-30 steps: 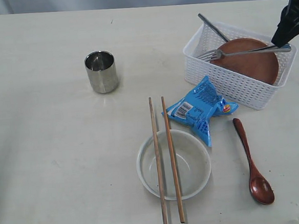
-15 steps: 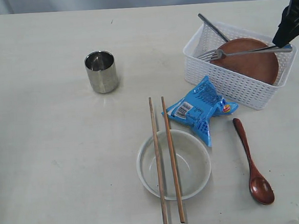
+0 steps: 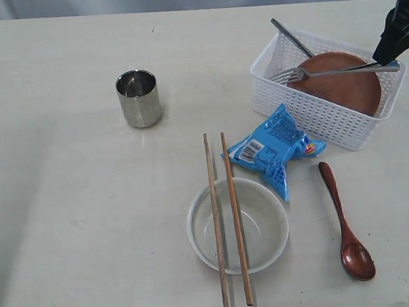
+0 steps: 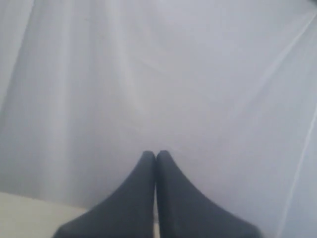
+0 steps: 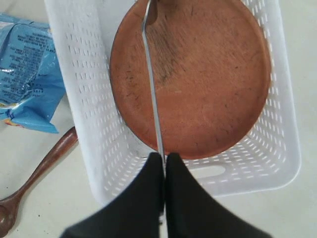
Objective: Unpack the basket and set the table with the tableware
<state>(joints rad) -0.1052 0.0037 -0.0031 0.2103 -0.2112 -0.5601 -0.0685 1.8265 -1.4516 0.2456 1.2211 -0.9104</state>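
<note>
My right gripper (image 3: 387, 56) is clamped on the handle end of the fork (image 3: 339, 70), holding it flat over the plate (image 3: 351, 90) in the basket (image 3: 307, 115), I judge to lift it clear of the rim. The exterior view adds the knife (image 3: 291, 36) leaning in the basket. The left wrist view shows my left gripper (image 4: 156, 157) closed and empty.

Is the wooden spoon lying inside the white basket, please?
No, the wooden spoon lies on the table, outside the basket.
</note>
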